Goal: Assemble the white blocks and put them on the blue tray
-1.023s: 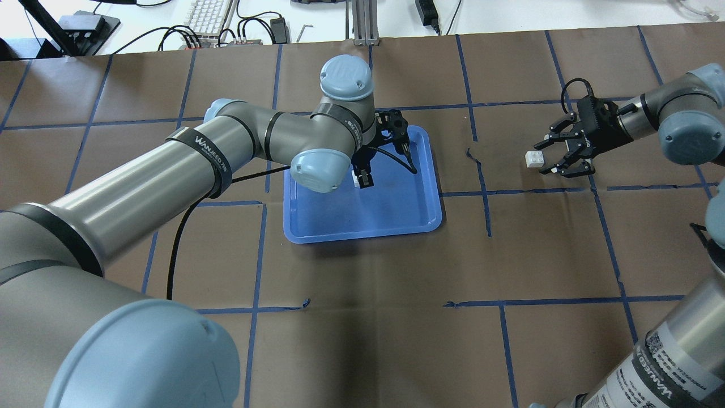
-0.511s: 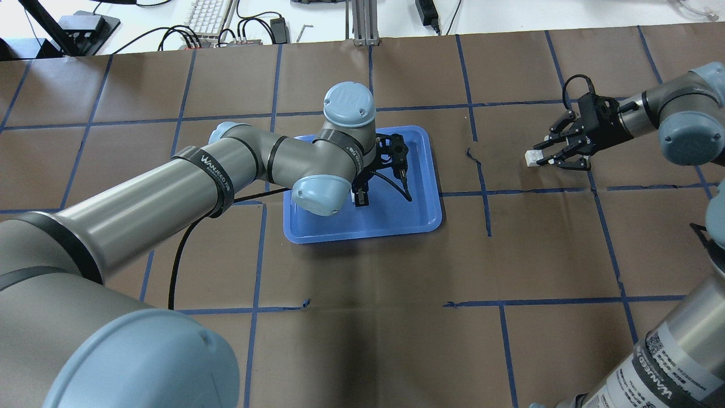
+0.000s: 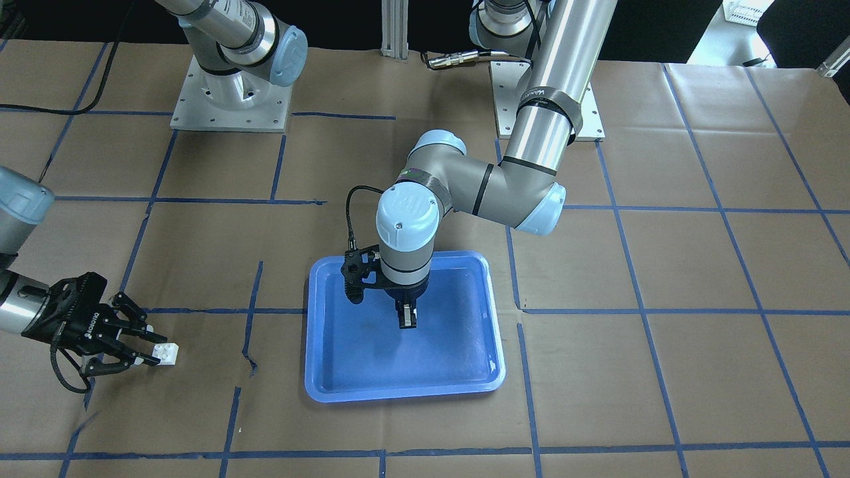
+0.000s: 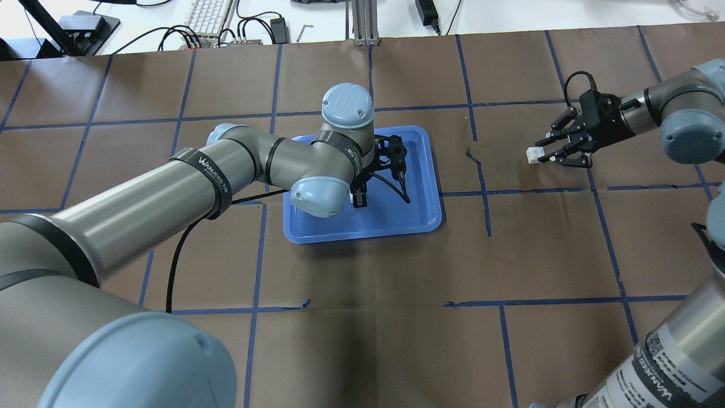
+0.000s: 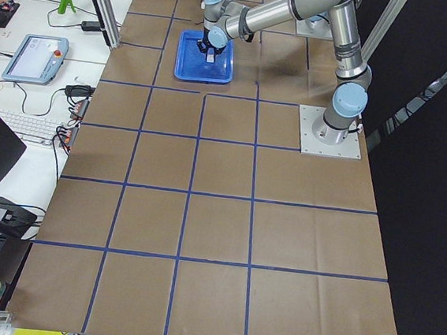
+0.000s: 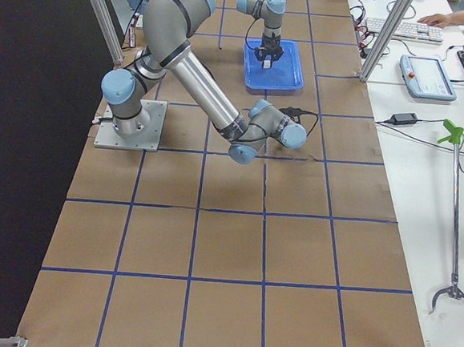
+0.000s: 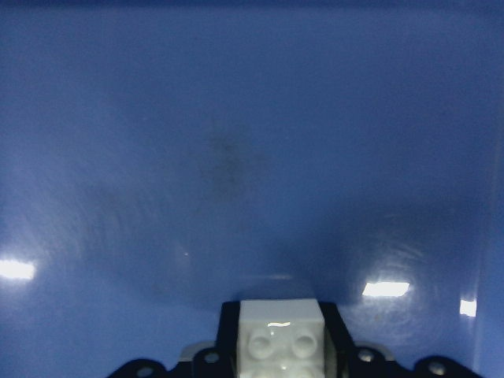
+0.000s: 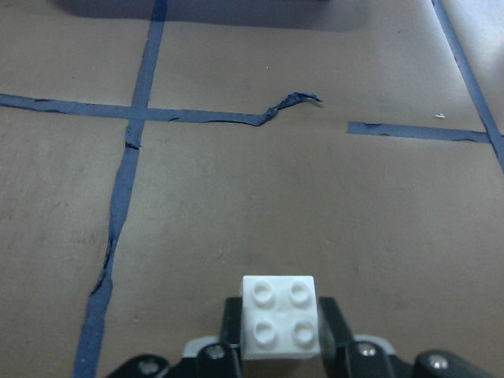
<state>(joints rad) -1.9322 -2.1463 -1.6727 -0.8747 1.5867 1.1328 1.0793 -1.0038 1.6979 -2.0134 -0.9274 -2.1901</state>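
Observation:
The blue tray (image 4: 410,212) lies mid-table and also shows in the front view (image 3: 372,375). My left gripper (image 4: 360,198) points down over the tray's middle, just above its floor (image 7: 236,157). It is shut on a white block (image 7: 281,339), studs toward the wrist camera. My right gripper (image 4: 541,154) is far to the right of the tray, low over the brown paper. It is shut on the other white block (image 4: 532,154), which shows in the front view (image 3: 166,352) and between the fingers in the right wrist view (image 8: 281,315).
Blue tape lines grid the brown paper, with a torn strip (image 4: 474,156) between tray and right gripper. Both arm bases (image 3: 229,99) stand at the robot's side. A keyboard (image 4: 207,17) and cables lie beyond the table's far edge.
My right gripper closed on its white block and drew it slightly toward the far side. My left gripper moved toward the tray's near side and lower with its block.

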